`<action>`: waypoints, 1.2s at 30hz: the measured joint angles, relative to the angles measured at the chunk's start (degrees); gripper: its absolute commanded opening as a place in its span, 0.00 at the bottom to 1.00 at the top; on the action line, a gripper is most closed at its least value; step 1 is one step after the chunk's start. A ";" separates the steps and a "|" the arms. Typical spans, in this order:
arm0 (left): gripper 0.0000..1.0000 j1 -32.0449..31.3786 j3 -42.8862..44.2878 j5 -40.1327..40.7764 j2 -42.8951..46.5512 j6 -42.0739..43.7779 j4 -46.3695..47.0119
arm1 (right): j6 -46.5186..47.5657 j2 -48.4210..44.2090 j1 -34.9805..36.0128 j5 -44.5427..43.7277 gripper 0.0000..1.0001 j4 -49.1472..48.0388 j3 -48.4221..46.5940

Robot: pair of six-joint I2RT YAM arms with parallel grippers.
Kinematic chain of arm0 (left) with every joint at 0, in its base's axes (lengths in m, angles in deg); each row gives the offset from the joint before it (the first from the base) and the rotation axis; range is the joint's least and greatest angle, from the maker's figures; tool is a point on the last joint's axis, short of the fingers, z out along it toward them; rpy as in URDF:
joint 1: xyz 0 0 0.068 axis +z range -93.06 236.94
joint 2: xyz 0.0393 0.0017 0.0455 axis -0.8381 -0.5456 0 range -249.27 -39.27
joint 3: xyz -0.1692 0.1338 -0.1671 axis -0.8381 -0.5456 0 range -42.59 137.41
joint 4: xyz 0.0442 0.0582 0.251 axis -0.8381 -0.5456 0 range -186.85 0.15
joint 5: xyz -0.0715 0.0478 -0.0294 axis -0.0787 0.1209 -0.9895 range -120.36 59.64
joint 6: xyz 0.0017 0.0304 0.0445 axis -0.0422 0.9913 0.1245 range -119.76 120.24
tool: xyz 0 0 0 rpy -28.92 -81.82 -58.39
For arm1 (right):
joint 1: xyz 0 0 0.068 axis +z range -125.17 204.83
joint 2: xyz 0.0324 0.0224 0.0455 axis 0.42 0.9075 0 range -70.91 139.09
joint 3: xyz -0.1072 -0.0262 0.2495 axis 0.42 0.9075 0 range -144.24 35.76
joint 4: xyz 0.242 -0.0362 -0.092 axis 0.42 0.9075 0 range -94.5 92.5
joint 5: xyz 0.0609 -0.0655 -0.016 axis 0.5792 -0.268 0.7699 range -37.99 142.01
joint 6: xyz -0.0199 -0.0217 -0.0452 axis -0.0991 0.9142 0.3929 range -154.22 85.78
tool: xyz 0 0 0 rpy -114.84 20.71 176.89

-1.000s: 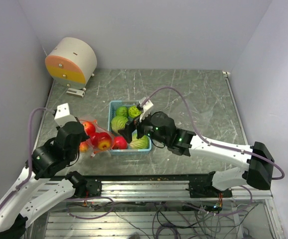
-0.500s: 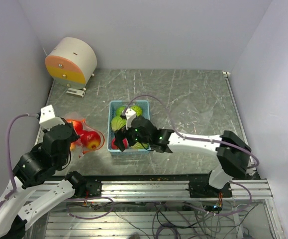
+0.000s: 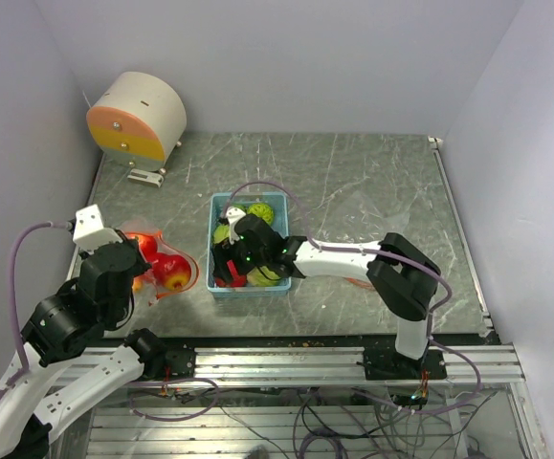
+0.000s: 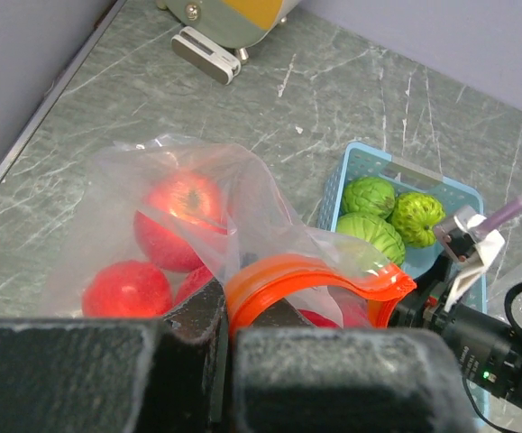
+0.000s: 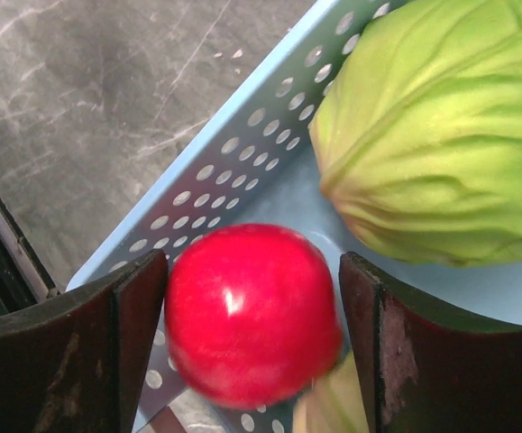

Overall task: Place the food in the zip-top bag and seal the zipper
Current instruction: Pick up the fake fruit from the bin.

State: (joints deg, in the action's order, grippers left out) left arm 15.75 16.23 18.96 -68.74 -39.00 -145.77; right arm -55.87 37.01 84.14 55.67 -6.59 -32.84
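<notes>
1. Reaching into the near-left corner of the blue basket (image 4: 335, 185), the right gripper (image 5: 256, 334) straddles a glossy red fruit (image 5: 242, 302). Its jaws are spread wide with a pad close against each side, and I see no real squeeze yet.
2. The left gripper (image 4: 227, 352) is pinched tight on the zipper (image 4: 315, 264) of the zip-top bag (image 4: 143, 171), holding the mouth up in an open loop just left of the basket. A few red fruits (image 4: 181, 212) lie inside the bag, and green cabbages (image 4: 378, 212) sit in the basket.
3. To my eye the step in hand is picking this red one. It is round and slick, so the jaws should close level across its widest part, or it may squirt out against the basket wall.
4. Lift straight up first to clear the perforated wall and the cabbage (image 5: 432, 126) beside it, then carry the fruit across.
5. The bag's mouth looks small and floppy. Release low, directly over the loop, without knocking the strip out of the left pinch.
6. Sealing looks some way off, since there is fruit left to move.
</notes>
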 measured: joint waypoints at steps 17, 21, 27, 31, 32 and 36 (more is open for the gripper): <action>0.07 0.00 -0.26 0.00 0.28 -0.24 -0.11 | 3.85 -1.09 -0.22 2.34 0.85 7.93 -1.18; 0.07 0.00 -0.28 0.00 0.28 -0.44 -0.11 | 4.85 -1.27 -0.20 0.83 0.85 10.62 -1.38; 0.07 0.00 -0.59 -0.02 0.20 -0.72 -0.17 | 5.53 -0.50 -0.20 0.17 0.51 11.32 -1.49; 0.07 0.00 -0.61 -0.02 -0.09 -0.72 -0.20 | 5.14 -0.42 -0.22 -0.66 0.26 11.37 -1.79; 0.07 0.00 -0.61 -0.02 -0.15 -0.72 -0.20 | 5.11 -0.42 -0.22 -0.87 0.25 11.54 -1.90; 0.07 0.00 -0.63 -0.02 -0.59 -0.72 -0.13 | 5.35 -1.68 -0.28 -2.56 0.24 12.55 -2.25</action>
State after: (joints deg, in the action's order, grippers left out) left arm 15.75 15.60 18.94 -69.33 -39.73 -145.90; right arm -50.52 35.32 83.86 53.11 5.96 -35.09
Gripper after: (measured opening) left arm 0.075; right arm 0.629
